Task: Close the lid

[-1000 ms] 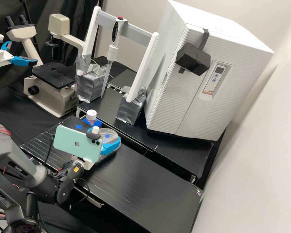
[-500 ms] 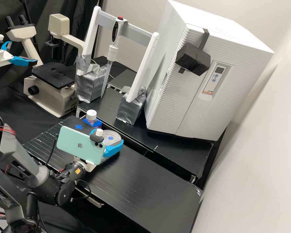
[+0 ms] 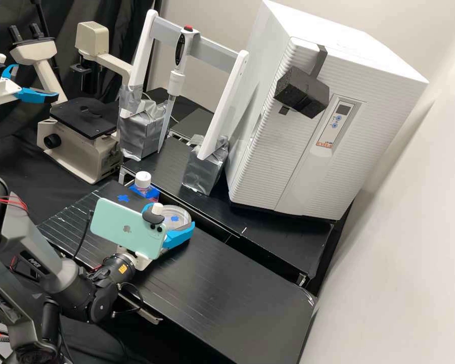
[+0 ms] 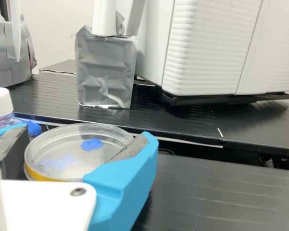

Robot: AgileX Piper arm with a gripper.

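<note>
Lid [image 4: 77, 150] lies pinched between the gripper's [image 3: 170, 216] 2 blue fingers, over the dish [image 4: 42, 177], at the near bench's [image 3: 232, 288] far edge. Seating it seems the step in hand; next, settle it level, then release.

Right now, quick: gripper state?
Gripper: closed on the clear round lid, one blue finger on each side of it.
</note>
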